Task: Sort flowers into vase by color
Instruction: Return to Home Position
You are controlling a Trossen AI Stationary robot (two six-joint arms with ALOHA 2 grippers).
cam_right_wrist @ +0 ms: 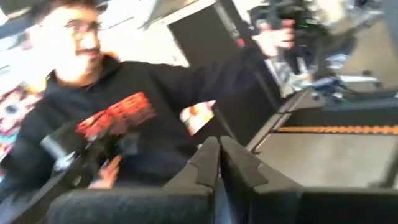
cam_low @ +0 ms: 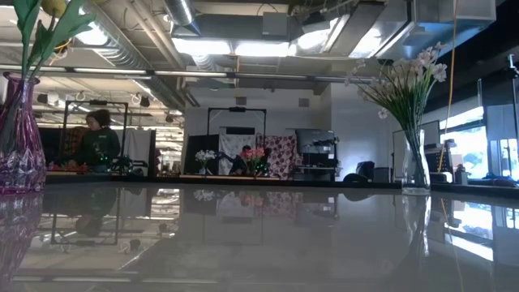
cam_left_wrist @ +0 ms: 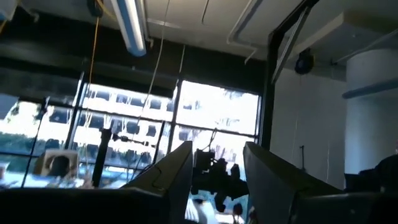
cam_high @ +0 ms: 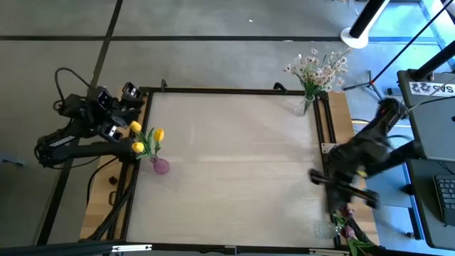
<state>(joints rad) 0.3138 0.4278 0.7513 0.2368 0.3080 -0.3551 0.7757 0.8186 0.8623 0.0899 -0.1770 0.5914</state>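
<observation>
Yellow tulips [cam_high: 146, 139] stand with their stems in a small purple vase [cam_high: 161, 166] at the table's left edge; the low view shows that vase [cam_low: 18, 138] too. White-pink sprays [cam_high: 318, 67] stand in a clear vase [cam_low: 415, 166] at the far right corner. Pinkish-purple flowers [cam_high: 346, 226] show at the near right corner. My left gripper [cam_left_wrist: 214, 168] is open and raised beyond the left edge, with nothing between its fingers. My right gripper [cam_right_wrist: 219, 146] is shut on nothing, and its arm [cam_high: 355, 160] is above the right edge.
A person in a black hoodie [cam_right_wrist: 106, 118] is close in front of my right gripper, off the table. A black frame rail [cam_high: 323, 135] runs along the table's right side. The pale tabletop [cam_high: 234, 163] lies bare between the vases.
</observation>
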